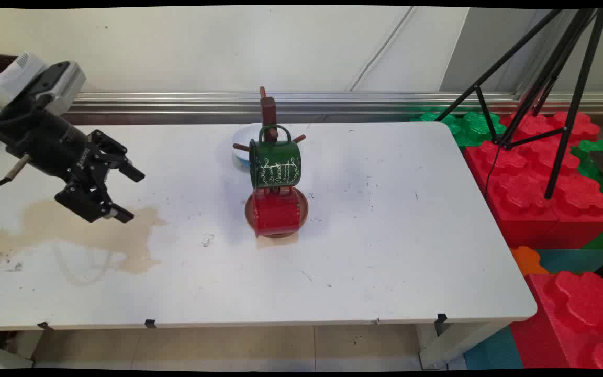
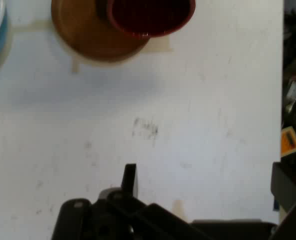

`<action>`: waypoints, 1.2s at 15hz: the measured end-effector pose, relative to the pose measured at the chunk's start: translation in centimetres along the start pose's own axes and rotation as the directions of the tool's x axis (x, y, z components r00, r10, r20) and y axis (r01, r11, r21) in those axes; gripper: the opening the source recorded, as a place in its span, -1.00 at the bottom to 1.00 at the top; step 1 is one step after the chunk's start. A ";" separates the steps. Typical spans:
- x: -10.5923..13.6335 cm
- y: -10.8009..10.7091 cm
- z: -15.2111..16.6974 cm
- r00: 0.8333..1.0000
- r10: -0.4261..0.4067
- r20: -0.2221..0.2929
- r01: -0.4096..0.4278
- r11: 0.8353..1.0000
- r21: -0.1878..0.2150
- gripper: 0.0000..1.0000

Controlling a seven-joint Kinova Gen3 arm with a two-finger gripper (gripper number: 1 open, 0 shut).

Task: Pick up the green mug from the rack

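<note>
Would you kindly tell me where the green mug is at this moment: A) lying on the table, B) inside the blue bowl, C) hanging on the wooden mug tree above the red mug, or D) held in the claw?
C: the green mug hangs by its handle from the wooden mug tree, directly above the red mug.

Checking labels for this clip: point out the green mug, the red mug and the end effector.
green mug (image 1: 275, 163), main view, on its lettered side.
red mug (image 1: 276, 213), main view, on its side wall.
end effector (image 1: 126, 193), main view, midway between the open fingertips.
</note>
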 end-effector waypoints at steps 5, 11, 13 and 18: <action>1.8 1.2 -0.1 0.995 -0.051 -0.085 0.050 0.999 -0.013 1.00; 4.1 2.6 -0.2 0.982 -0.079 -0.171 0.075 0.997 -0.030 1.00; 5.2 3.0 0.1 0.974 -0.087 -0.208 0.081 0.996 -0.038 1.00; 7.3 3.5 1.3 0.955 -0.106 -0.279 0.097 0.994 -0.046 1.00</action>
